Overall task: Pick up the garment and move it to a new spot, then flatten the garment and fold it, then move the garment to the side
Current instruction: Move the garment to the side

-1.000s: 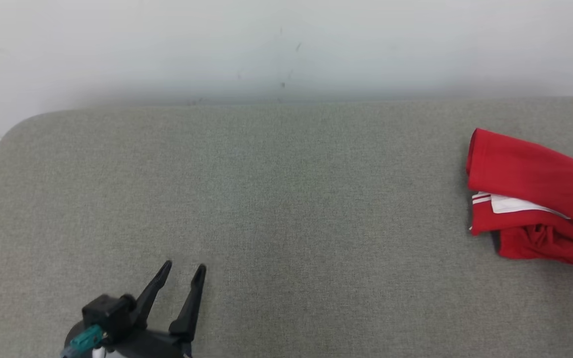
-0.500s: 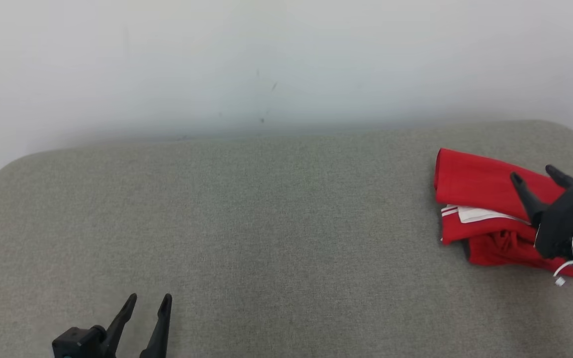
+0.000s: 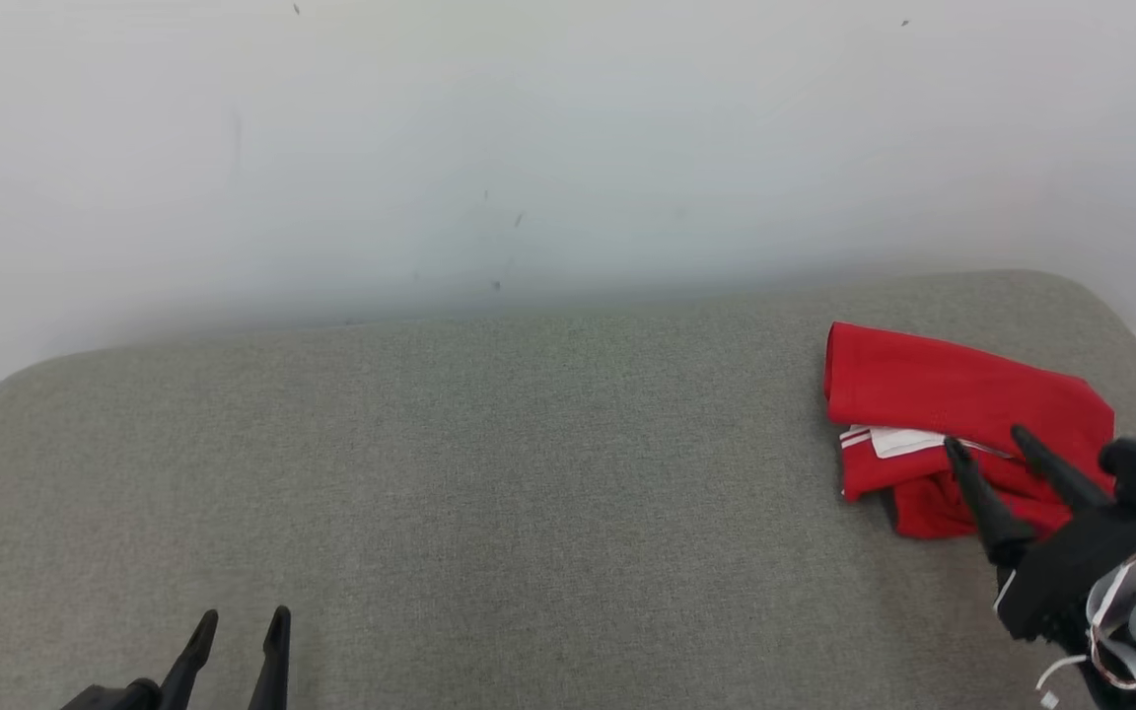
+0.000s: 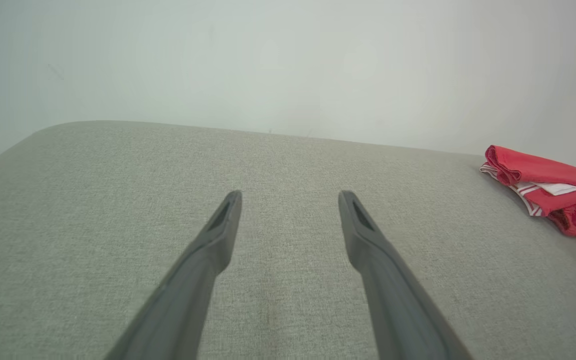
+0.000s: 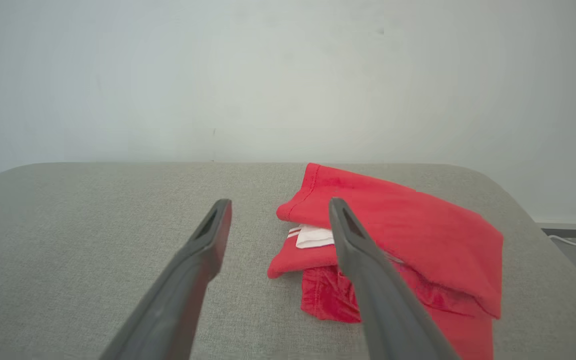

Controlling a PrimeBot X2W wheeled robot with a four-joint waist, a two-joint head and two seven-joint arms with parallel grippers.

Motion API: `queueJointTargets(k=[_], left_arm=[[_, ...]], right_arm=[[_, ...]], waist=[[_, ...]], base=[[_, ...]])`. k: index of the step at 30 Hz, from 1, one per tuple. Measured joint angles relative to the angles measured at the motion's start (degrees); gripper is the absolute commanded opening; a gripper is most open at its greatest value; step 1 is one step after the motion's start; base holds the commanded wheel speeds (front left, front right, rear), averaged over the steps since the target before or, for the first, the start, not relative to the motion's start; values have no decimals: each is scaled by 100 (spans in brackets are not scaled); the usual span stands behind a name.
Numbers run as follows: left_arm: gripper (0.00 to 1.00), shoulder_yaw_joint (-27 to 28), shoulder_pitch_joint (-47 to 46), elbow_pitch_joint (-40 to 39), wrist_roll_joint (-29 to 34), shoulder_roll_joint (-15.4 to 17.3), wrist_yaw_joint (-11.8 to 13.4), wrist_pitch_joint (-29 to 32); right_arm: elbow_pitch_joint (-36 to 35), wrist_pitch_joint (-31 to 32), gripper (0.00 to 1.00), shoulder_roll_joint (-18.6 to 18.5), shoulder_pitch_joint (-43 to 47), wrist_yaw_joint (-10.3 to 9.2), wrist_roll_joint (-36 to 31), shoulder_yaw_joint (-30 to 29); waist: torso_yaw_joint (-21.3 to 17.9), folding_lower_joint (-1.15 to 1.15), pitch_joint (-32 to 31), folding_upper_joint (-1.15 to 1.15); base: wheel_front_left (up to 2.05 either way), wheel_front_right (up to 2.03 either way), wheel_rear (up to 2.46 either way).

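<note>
Hovering spread wide, right gripper [image 3: 985,439] near folded red garment [image 3: 923,385], on grey cushion [image 3: 529,473]

Bare indoor room: grey upholstered surface [image 3: 489,473] against white wall [image 3: 568,148].

— What's different from a second ago?
— The head camera has swung up and to the right, so the whole scene sits lower and further left.
— Anything truly moved?
— The right pincer [image 3: 982,439]: then only a tip at the edge, now reaching over the garment's [image 3: 923,385] near side.
</note>
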Motion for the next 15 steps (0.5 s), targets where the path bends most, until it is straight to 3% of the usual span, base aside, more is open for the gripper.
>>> queueJointTargets(k=[15], left_arm=[[100, 336, 233, -300, 8, 38, 291, -1]], right_arm=[[-1088, -20, 100, 37, 1157, -101, -376, -777]], waist=[[-72, 0, -31, 0]], base=[[0, 0, 0]])
